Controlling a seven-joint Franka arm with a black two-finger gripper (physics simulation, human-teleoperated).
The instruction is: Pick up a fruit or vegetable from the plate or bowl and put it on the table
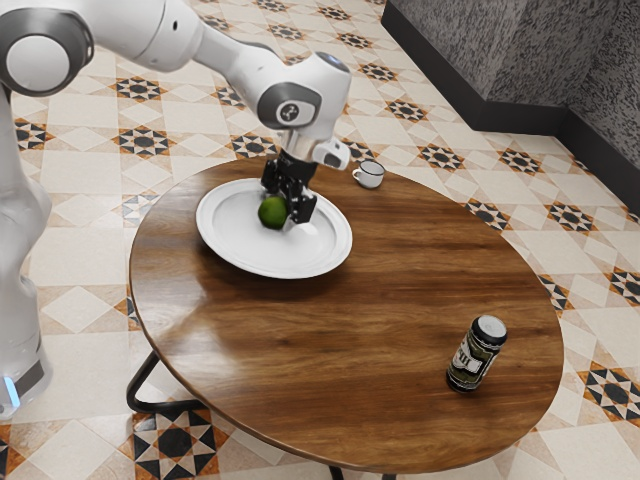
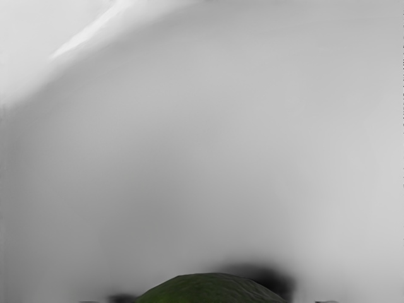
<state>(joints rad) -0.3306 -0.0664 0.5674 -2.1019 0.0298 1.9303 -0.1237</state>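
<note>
Overhead, a white robot arm (image 1: 225, 62) bends down to a wide white plate (image 1: 272, 271), its black fingers (image 1: 302, 210) standing apart low over the dish. A round green fruit (image 1: 272, 213) sits on the plate between them; no grip from both sides is visible. Seen from the wrist, the fruit's curved top lies just under the hand, against the pale dish. The plate rests toward the round wooden surface's (image 1: 390, 290) upper-left edge in the exterior view. Just beyond the dish, a small white mug (image 1: 370, 176) stands by the upper edge, while a dark, labeled can (image 1: 476, 353) stands upright near the lower-right edge, well apart from both.
</note>
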